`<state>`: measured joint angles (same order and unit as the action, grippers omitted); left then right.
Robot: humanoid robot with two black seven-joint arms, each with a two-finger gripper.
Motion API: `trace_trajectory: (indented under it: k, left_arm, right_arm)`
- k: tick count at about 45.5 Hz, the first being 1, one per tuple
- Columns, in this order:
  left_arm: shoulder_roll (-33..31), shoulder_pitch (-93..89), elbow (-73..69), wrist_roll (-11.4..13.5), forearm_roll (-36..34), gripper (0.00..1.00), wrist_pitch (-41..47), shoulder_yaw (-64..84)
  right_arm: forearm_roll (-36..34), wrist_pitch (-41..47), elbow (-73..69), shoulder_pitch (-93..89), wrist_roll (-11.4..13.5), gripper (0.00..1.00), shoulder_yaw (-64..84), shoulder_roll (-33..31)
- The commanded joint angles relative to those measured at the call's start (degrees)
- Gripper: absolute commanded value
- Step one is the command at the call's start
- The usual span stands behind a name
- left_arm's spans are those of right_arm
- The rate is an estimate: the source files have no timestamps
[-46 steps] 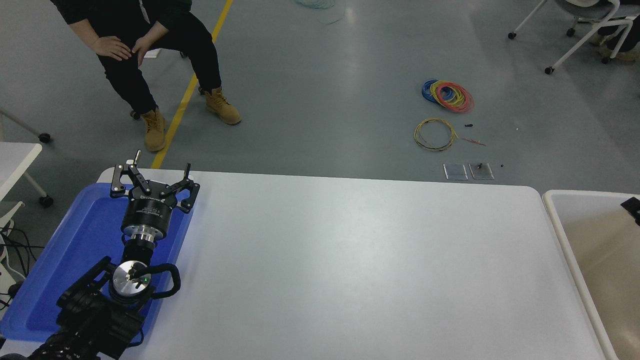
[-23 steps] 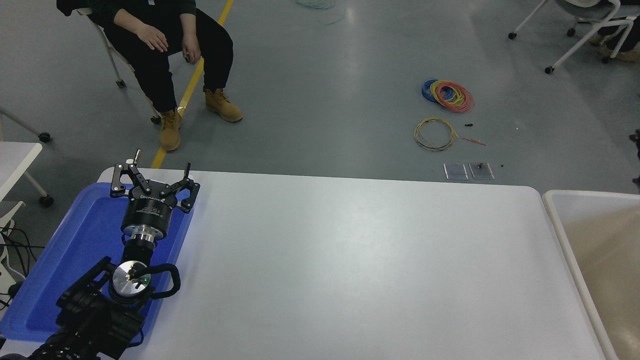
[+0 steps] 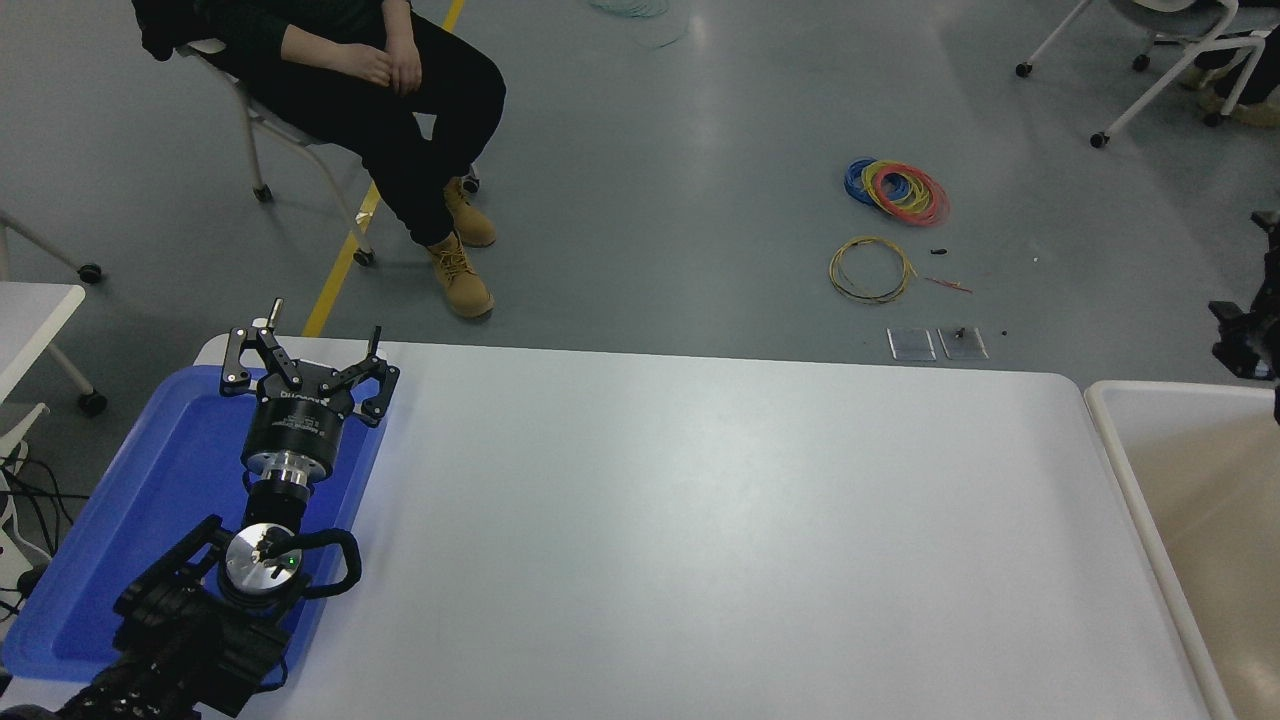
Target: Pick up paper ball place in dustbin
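Left claw spread over blue tray — dustbin far right, seated person beyond table.

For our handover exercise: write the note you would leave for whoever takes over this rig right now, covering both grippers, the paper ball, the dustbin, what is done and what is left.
Left gripper: open, empty, parked over the blue tray at the table's left end.
Right gripper: only a dark part shows at the right edge, above the dustbin's far rim; open or shut cannot be told.
Dustbin: at the table's right end, partly out of frame.
Paper ball: not visible on the white table, the tray or the visible part of the dustbin.
Done or left: unconfirmed; check the bin and the right gripper for the ball.
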<state>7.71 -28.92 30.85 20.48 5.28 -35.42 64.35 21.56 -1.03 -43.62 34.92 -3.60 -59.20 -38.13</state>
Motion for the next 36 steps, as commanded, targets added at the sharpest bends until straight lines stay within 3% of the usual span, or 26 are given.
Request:
trace_trajectory:
  k: [1,19,23,31,36]
  left_arm:
    - [0.03,0.0,0.0,0.0,0.0,1.0,0.0,-0.01]
    - [0.03,0.0,0.0,0.0,0.0,1.0,0.0,-0.01]
    - [0.03,0.0,0.0,0.0,0.0,1.0,0.0,-0.01]
    - [-0.06,0.0,0.0,0.0,0.0,1.0,0.0,-0.01]
    - [-0.06,0.0,0.0,0.0,0.0,1.0,0.0,-0.01]
  right_arm:
    - [-0.55,0.15,-7.88,-6.7,-4.31,1.0,-10.92,3.94]
    - [-0.46,5.16,-9.29,-12.85,-6.15,1.0,-14.71,10.71]
    - [-0.46,6.65,-9.29,-14.43,-9.49,1.0,-14.89,11.76]
    - [-0.37,8.24,-8.85,-16.19,-19.24,1.0,-14.36,13.17]
    - [-0.37,8.15,-8.68,-16.46,-20.22,1.0,-14.01,13.61]
